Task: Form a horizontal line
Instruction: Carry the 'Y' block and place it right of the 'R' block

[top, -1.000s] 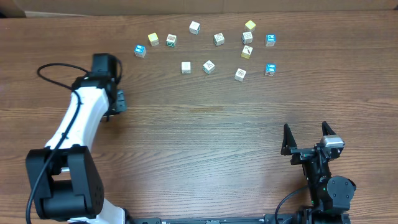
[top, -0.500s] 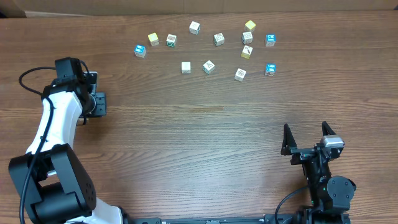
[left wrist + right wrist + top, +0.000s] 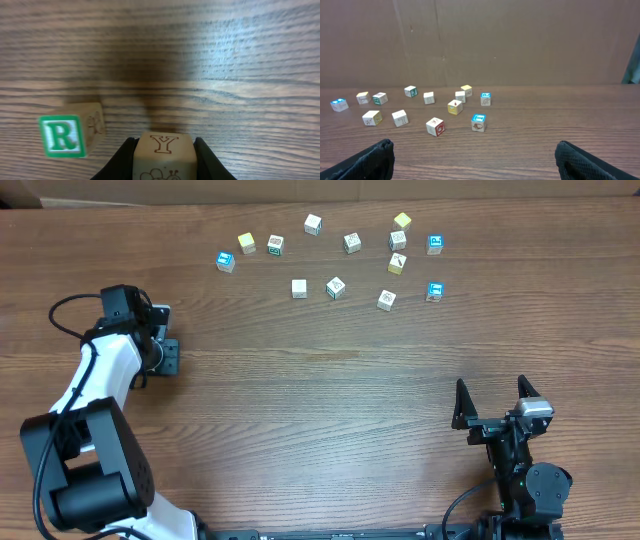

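Left tool (image 3: 163, 146): clamped on a pale Y cube (image 3: 163, 152), one finger on each side of it.
Horizontal line: not formed. The green-faced R cube (image 3: 62, 136) lies on the desk (image 3: 225, 60) just left of the held Y cube in the wrist view, apart from it and slightly askew.
Overhead: both cubes are hidden under the left arm (image 3: 105, 380), at the desk's left side.
Loose cubes (image 3: 336, 287): thirteen, scattered along the far edge, well apart from the left tool.
Right tool (image 3: 490, 388): jaws spread wide, holding nothing, front right.
Change: since a second ago the left tool has swung leftward, then come slightly back. The loose cubes and the right tool are unmoved.
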Controlling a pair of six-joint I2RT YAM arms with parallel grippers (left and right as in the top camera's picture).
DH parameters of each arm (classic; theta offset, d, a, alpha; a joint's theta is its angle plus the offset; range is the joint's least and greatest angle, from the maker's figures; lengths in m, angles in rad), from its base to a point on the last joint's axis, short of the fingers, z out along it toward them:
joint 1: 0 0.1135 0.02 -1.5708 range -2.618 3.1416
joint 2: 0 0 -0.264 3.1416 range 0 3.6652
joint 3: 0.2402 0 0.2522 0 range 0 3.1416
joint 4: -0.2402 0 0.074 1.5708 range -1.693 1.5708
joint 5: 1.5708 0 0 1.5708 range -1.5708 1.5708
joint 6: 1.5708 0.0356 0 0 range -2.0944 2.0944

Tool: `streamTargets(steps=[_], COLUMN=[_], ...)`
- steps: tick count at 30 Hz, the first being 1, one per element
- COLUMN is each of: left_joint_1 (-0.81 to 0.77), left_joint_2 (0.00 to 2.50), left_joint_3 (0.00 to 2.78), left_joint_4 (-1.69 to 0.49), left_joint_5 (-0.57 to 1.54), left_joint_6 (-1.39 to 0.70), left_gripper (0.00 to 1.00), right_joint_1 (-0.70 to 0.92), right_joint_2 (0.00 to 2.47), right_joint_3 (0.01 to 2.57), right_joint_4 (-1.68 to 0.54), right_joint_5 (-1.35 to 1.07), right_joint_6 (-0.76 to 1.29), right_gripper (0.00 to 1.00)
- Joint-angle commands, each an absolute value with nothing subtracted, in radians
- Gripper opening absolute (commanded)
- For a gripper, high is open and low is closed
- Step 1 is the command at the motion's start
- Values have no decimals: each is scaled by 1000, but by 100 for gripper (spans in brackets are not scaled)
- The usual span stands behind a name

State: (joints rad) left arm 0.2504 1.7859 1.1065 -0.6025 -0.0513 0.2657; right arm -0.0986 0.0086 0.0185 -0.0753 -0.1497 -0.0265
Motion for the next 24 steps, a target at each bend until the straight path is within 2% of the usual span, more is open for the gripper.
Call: streamTargets(steps=[1,6,24], left_joint_1=[251,250,271], left_joint_2=[1841,1870,1870], left_joint_3=[1099,1099,1099], left_joint_4=[-593,-573,-526], left_joint_5=[-43,-63,-108], left_joint_6=[280,266,247], left_gripper=[7,5,6], right_joint_1=[-101,-101,-101], right_joint_2=[3,3,3], right_joint_3=[9,9,9], right_joint_4=[-72,-72,-72], right_joint_5=[-150,-150,-150], right_joint_6=[-31,-31,-31], right_gripper=[100,100,100])
